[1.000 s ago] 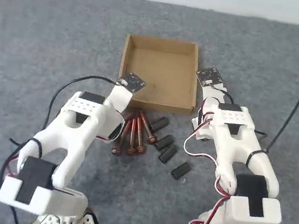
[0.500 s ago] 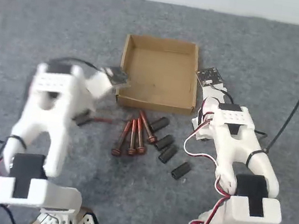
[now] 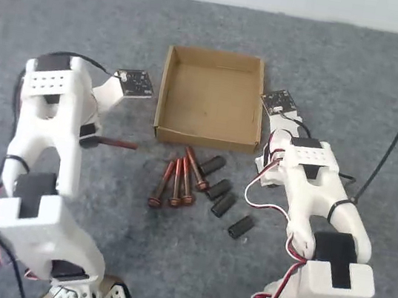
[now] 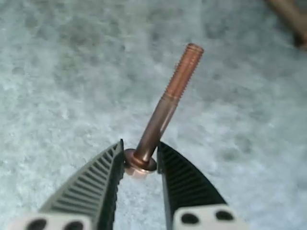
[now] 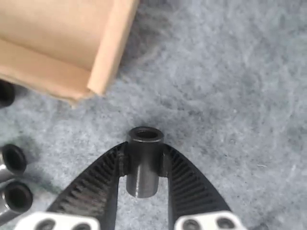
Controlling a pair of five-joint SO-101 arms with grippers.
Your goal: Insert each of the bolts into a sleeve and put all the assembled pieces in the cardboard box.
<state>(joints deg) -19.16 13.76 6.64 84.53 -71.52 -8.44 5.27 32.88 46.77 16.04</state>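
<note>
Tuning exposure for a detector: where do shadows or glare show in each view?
High view: even light, no glare on the brown cardboard box. Left wrist view: soft sheen along the copper-coloured threaded metal bolt in the left claw. Right wrist view: shade on the grey carpet around the black cylindrical sleeve.

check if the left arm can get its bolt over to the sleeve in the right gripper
Probably yes. The left gripper is shut on a bolt by its head, the right gripper on the sleeve with its bore open; between them lie loose bolts and loose sleeves, flat on the mat.
</note>
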